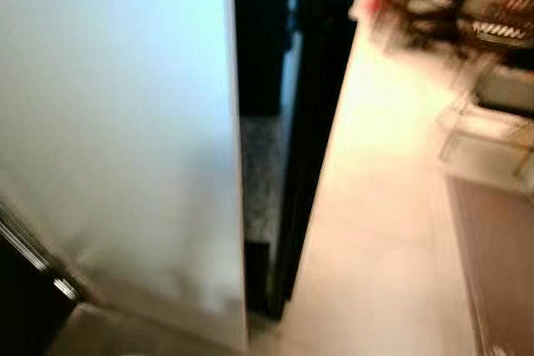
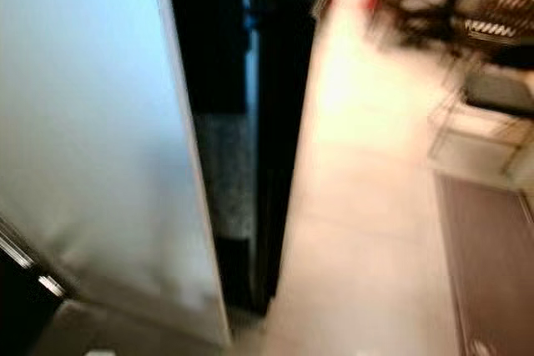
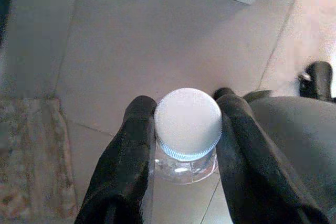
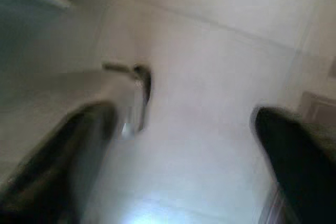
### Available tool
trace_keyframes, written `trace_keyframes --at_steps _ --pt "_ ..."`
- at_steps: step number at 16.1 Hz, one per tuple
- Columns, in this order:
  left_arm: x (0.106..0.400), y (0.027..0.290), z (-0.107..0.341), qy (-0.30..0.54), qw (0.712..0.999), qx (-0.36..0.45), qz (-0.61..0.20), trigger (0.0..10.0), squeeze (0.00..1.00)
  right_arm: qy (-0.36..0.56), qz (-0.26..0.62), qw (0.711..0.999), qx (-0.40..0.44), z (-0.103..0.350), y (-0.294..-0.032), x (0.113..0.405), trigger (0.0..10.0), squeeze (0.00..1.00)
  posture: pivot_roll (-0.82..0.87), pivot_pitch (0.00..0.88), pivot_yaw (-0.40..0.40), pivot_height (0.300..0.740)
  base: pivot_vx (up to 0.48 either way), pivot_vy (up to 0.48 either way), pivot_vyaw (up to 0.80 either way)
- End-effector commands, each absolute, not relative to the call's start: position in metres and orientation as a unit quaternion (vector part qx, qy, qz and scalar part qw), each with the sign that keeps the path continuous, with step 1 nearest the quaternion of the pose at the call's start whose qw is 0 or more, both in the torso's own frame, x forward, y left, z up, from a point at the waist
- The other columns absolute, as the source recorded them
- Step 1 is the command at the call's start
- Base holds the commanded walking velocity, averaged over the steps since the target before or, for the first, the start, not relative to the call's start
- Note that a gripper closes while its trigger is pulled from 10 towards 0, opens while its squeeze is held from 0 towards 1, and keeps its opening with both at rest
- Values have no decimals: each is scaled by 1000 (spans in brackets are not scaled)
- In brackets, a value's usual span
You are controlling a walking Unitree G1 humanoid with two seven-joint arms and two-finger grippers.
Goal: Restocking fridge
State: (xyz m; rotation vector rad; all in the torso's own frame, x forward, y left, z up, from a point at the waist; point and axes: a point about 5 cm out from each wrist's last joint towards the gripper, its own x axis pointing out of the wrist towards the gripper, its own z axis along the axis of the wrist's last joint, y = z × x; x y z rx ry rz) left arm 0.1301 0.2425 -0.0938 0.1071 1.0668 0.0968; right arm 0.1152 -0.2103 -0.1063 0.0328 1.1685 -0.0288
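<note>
The left gripper [image 3: 186, 129] is clamped on one clear plastic bottle [image 3: 185, 161] just under its cap [image 3: 188, 121], a smooth matte black finger [image 3: 126, 161] pressed to either side of the neck. The cap is white, round and slightly domed, with fine ribbing around its lower edge; the glossy transparent shoulder shows only a little below it, and the body of the bottle is hidden behind the cap and fingers. Beneath lies a floor [image 3: 131, 45] of large pale grey tiles with thin joints, and at one edge a worn, patterned floor mat. The right gripper [image 4: 184, 140] hangs over the same pale tiles with its two black fingers spread wide and nothing between them; this view is heavily blurred, and a small dark, shiny shape near one finger cannot be identified. Both head views are smeared by motion. They show a tall, flat white panel [image 1: 117, 139] with a straight vertical edge, beside it a narrow dark gap [image 1: 275, 81] with a speckled grey surface inside, and a cream tiled floor [image 1: 375, 206] running away on the right. A dark mat [image 1: 496, 256] is cut off by the frame, and furniture at the far end is too blurred to make out.
</note>
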Motion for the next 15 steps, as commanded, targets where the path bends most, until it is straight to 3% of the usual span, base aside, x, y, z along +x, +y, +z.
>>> trace_keyframes --at_steps 1,15 --pt "130 239 -95 512 857 52 40 10000 0 545 -20 838 16 -105 -214 118 10000 0 48 0 2 740 0 0 -700" --pt "131 239 -95 513 856 41 49 10000 0 536 -29 843 21 -104 -213 120 10000 0 50 0 2 740 0 0 0"
